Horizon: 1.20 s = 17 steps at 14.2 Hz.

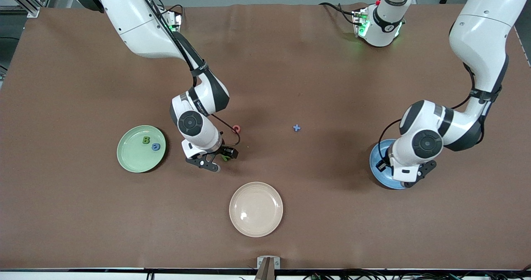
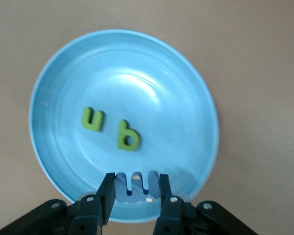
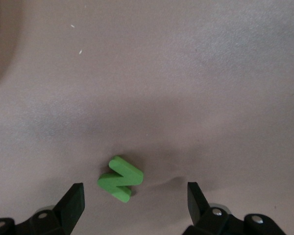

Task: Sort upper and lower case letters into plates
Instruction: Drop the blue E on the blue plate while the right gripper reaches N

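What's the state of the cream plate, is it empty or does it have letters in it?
Empty. The front view shows the cream plate bare inside, with only a small glare spot, and no letter on it.

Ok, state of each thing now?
Left gripper: shut on blue letter, over blue plate.
Right gripper: open, around green letter on the cloth.
Blue plate: holds two green letters.
Green plate: holds two letters.
Beige plate: empty.

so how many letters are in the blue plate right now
2: a green u and a green b lie in the blue plate, and the left gripper holds a blue letter just above it.
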### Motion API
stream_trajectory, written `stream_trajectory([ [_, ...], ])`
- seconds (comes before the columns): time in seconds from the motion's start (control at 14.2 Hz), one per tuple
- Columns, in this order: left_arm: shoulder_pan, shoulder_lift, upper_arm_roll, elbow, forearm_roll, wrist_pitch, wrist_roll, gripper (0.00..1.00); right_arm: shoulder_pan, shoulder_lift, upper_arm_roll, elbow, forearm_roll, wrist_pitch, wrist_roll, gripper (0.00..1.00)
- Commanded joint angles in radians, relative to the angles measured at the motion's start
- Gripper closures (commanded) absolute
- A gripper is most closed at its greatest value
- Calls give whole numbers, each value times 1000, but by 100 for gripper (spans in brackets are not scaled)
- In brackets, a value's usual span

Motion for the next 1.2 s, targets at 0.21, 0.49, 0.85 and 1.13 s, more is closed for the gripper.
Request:
stream_trajectory([
  [0.21, -1, -22, -40, -30, -8, -6, -9, 0, 11, 33, -12, 27, -177, -5, 13, 10],
  [0.49, -4, -25, -118, -29, -11, -15, -37, 0, 42, 77, -11, 30, -180, 94, -4, 9],
  [0.85, -94, -12, -207, -53, -9, -20, -169, 0, 42, 71, -8, 58, -177, 82, -33, 9],
  [1.13, -150, -4, -220, -122, -8, 106, -288, 1, 25, 67, -6, 131, -171, -43, -118, 9],
])
